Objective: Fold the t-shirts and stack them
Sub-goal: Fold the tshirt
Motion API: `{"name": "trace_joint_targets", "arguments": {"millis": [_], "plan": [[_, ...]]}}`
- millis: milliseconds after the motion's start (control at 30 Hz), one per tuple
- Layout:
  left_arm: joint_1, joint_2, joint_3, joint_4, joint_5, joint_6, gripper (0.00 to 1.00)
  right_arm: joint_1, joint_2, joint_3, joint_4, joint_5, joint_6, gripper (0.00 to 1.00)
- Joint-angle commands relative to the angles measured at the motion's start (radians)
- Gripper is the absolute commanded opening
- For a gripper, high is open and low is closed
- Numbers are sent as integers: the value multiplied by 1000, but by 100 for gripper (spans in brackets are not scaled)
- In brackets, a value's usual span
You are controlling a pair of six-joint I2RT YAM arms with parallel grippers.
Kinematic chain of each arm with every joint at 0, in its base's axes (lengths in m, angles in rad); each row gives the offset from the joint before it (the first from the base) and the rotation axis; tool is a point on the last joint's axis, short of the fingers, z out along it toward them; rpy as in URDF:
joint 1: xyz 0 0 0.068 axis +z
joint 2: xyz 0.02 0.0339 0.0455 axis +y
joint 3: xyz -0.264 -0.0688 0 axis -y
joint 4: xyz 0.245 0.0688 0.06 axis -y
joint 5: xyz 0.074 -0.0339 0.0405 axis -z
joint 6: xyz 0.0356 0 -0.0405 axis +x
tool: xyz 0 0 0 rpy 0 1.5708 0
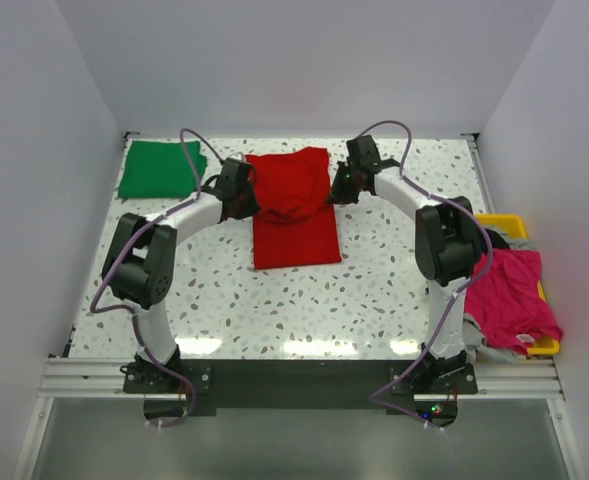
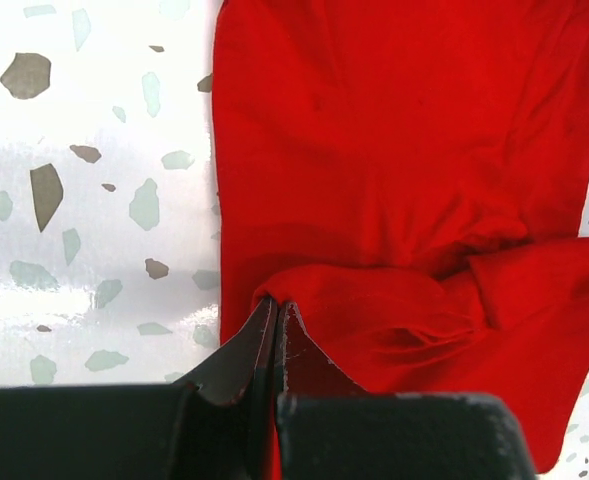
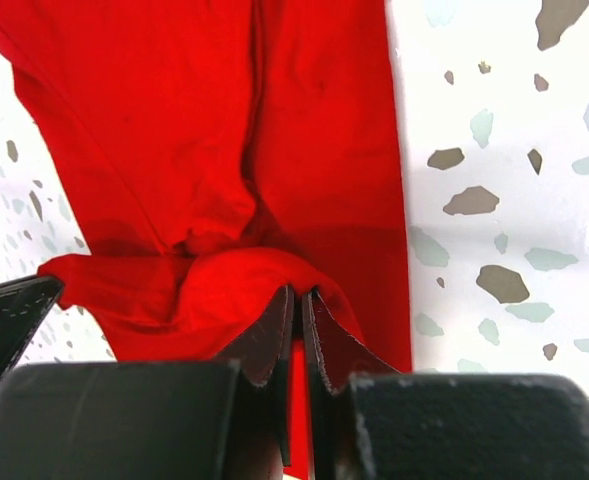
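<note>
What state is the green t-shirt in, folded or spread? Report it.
Folded: the green t-shirt lies as a compact, flat rectangle, with no sleeves sticking out.

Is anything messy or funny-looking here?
Yes. The pink garment spills over the yellow tray at the right edge. The red t-shirt is bunched and lumpy across its middle, where the left claw and right claw pinch it. The green t-shirt lies neatly folded.

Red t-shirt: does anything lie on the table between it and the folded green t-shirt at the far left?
No object lies on the table between the red t-shirt and the green t-shirt. Only the left gripper, shut on the red cloth, stands on that side.
</note>
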Motion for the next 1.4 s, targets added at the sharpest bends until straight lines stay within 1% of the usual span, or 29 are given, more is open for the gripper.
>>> {"name": "trace_joint_targets", "arguments": {"millis": [0, 67, 100, 167, 200, 233, 300, 333, 400, 433, 467, 533, 567, 633, 667, 700, 800, 867, 967, 1133, 1267, 1367], "plan": [[24, 0, 43, 23, 19, 33, 1, -11, 6, 46, 2, -29, -18, 7], [27, 1, 46, 20, 28, 40, 4, -13, 6, 44, 2, -31, -20, 9], [30, -2, 47, 29, 34, 45, 9, -18, 7, 46, 2, -31, -21, 10], [41, -8, 44, 40, 52, 51, 18, -21, 6, 44, -1, -37, -24, 17], [49, -22, 34, 61, 61, 62, 29, -22, 0, 44, -3, -43, -29, 20], [52, -31, 26, 78, 72, 66, 36, -25, -8, 41, 0, -41, -32, 27], [61, -60, 6, 121, 120, 85, 49, -27, -40, 29, 6, -37, -47, 35], [61, -69, 5, 124, 137, 91, 51, -28, -52, 26, 9, -35, -54, 42], [61, -101, -11, 124, 149, 96, 54, -27, -81, 4, 5, -31, -77, 46], [60, -114, -21, 123, 150, 91, 54, -27, -115, -9, 14, -28, -83, 48], [60, -129, -53, 129, 152, 79, 54, -25, -137, -29, 25, -22, -90, 49], [58, -172, -95, 137, 160, 57, 50, -21, -184, -97, 57, -23, -95, 49], [55, -196, -141, 161, 163, 41, 43, -9, -196, -135, 66, -17, -101, 49], [37, -213, -176, 172, 163, 30, 38, 10, -216, -164, 68, 24, -115, 49], [26, -217, -199, 184, 160, 24, 34, 34, -232, -178, 75, 34, -123, 48], [3, -217, -206, 189, 157, 22, 26, 48, -235, -200, 81, 43, -127, 47], [-43, -181, -196, 193, 155, 19, 16, 122, -236, -207, 75, 118, -156, 44], [-58, -154, -172, 193, 155, 17, 13, 171, -217, -206, 75, 141, -166, 43], [-77, -83, -126, 196, 173, 14, 11, 205, -184, -192, 80, 147, -163, 41], [-83, 24, -60, 218, 207, 13, 11, 222, -111, -139, 78, 137, -152, 40], [-80, 85, 21, 219, 216, 20, 15, 223, -62, -86, 52, 143, -150, 38], [-69, 141, 84, 219, 232, 19, 16, 222, -39, -57, 46, 155, -147, 38]]}}
